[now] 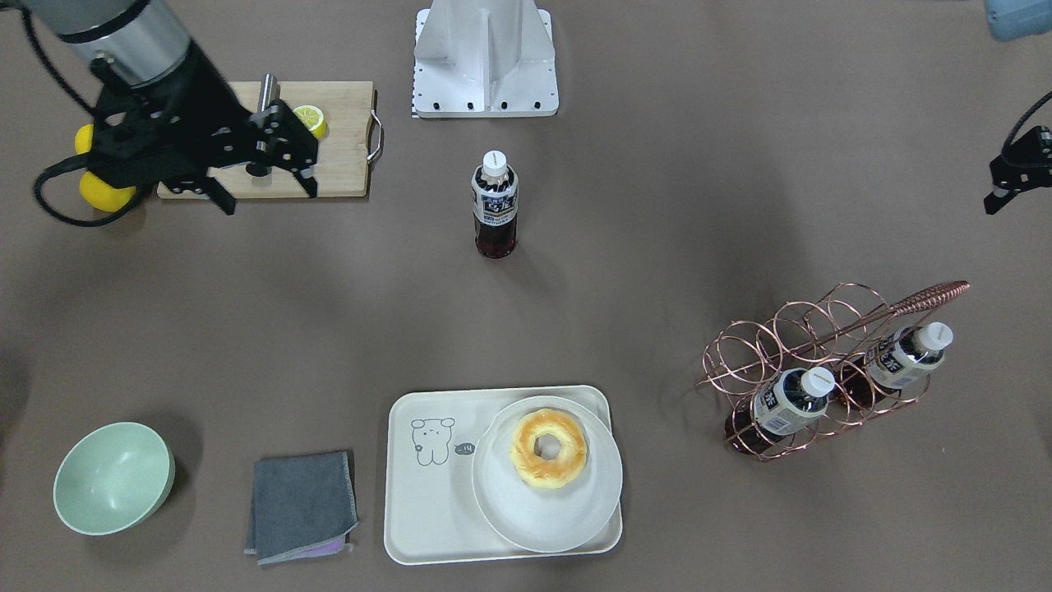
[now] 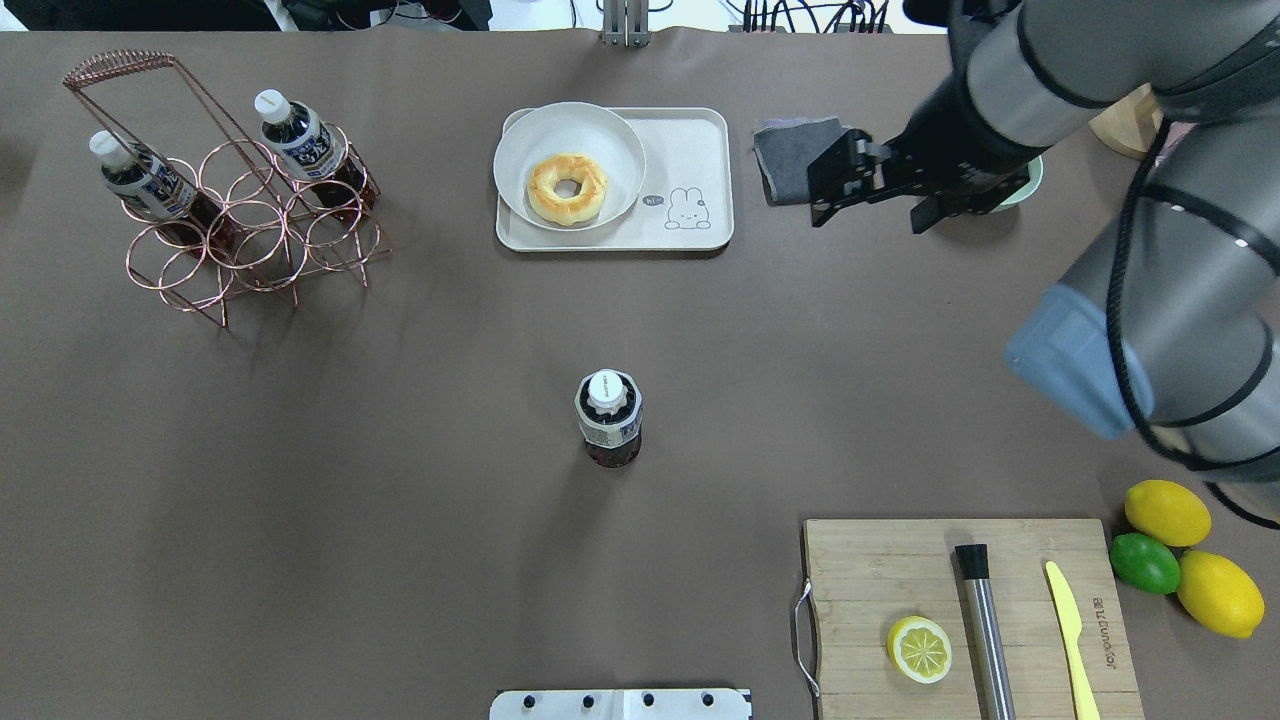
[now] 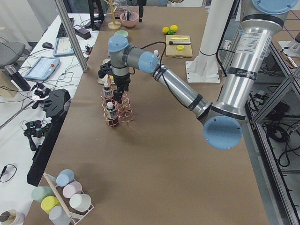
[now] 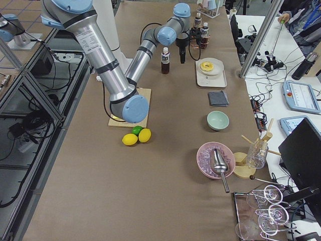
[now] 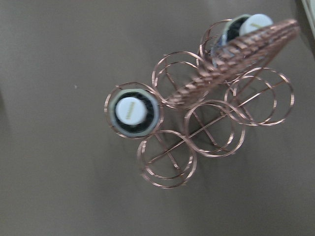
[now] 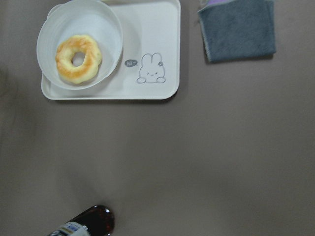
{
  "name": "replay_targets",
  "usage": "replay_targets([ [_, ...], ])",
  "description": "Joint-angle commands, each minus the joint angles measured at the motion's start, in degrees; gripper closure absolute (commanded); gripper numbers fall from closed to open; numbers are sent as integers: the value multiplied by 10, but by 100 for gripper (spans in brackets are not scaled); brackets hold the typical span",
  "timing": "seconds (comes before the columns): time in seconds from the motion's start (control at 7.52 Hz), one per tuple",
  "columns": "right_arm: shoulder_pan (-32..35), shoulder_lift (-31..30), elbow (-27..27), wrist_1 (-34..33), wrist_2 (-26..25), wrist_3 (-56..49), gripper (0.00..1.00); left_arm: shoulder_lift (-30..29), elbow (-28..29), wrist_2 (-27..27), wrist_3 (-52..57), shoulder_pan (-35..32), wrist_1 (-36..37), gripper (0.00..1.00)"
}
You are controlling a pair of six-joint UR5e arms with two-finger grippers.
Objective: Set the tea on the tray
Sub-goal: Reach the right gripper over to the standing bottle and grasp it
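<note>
My right end effector (image 1: 270, 200) released, empty, well apart from tea (image 1: 495, 215), which stands upright mid-counter (image 1: 657, 247), off tray (image 1: 427, 514). Prob light, stiff-ish, slick, tippy; grab at label (image 1: 494, 201), below cap (image 1: 493, 163).

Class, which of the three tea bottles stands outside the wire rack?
The lone bottle at the table's centre; the other two bottles sit in the copper rack.

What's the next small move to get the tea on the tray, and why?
Probably swing the right gripper over the lone tea bottle and lower around it: its jaws are open and empty, the bottle stands free mid-table, and the tray has bare room beside the plate.
</note>
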Motion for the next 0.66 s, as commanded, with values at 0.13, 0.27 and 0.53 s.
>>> replay_targets([
  [0.13, -166, 104, -3, -86, -121, 84, 1, 29, 54, -36, 67, -45, -51, 3],
  [0.27, -189, 115, -8, -86, -134, 98, 1, 29, 54, -36, 67, -45, -52, 3],
  [0.53, -222, 172, -67, -102, -163, 128, 3, 36, 46, -37, 67, -46, -52, 3],
])
